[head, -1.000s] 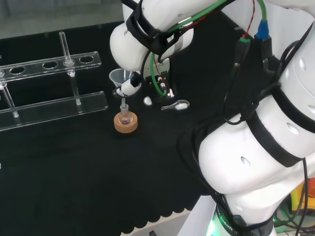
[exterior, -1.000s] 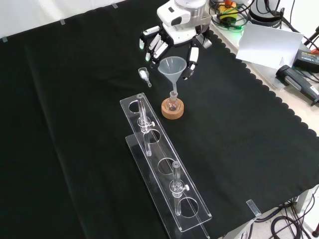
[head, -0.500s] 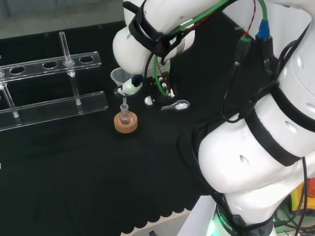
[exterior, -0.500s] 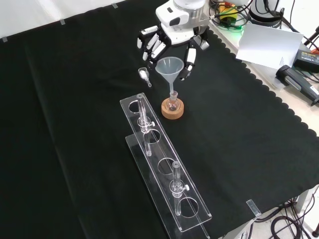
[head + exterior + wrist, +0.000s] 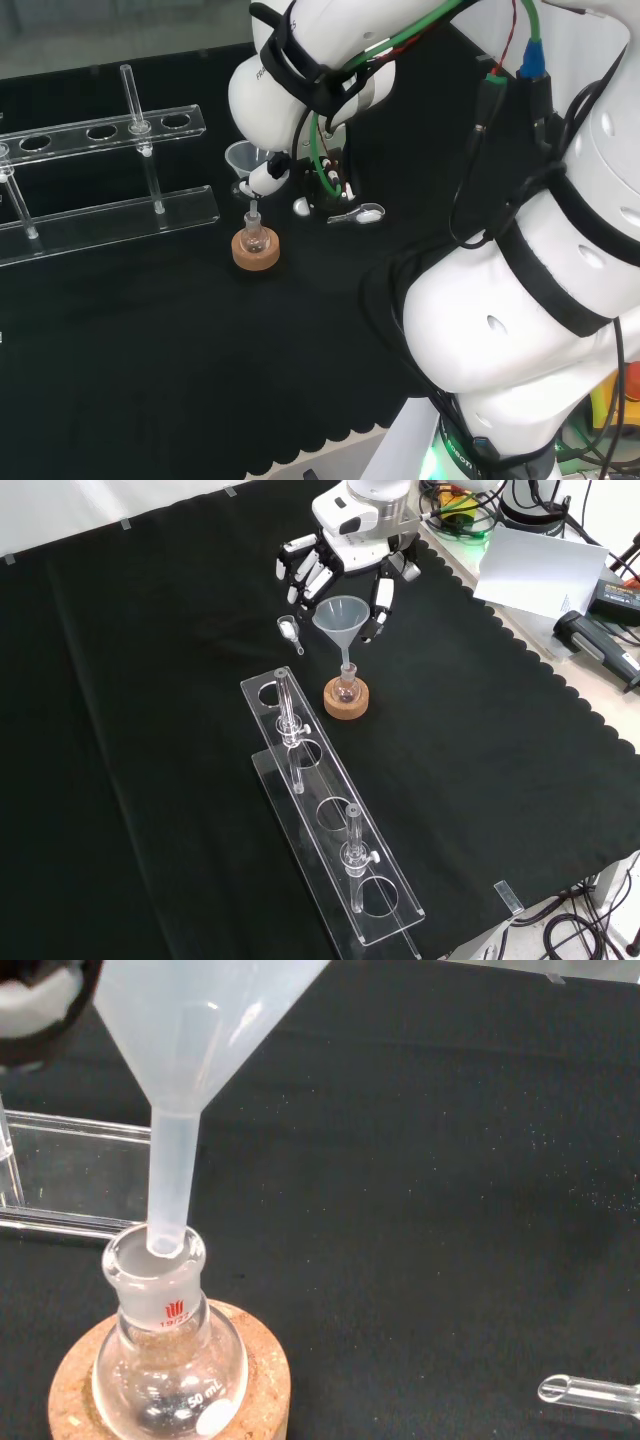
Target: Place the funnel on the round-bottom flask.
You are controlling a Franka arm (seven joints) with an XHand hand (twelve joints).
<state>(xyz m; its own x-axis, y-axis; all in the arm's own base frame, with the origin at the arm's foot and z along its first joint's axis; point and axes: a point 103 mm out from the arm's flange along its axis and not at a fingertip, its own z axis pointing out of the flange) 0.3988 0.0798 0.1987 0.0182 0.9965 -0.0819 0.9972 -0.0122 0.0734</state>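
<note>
The clear plastic funnel stands slightly tilted with its stem inside the neck of the small round-bottom flask. The flask rests on a cork ring. The hand holds the funnel by its rim, between thumb and fingers. One fingertip shows beside the funnel in the head view.
A long clear test tube rack with two tubes stands close in front of the flask in the front view. A small clear scoop lies on the cloth near the hand. Papers and devices sit past the cloth's scalloped edge.
The hand has barely moved and still holds the funnel by its rim. The funnel stays in the flask's neck, leaning a little more.
</note>
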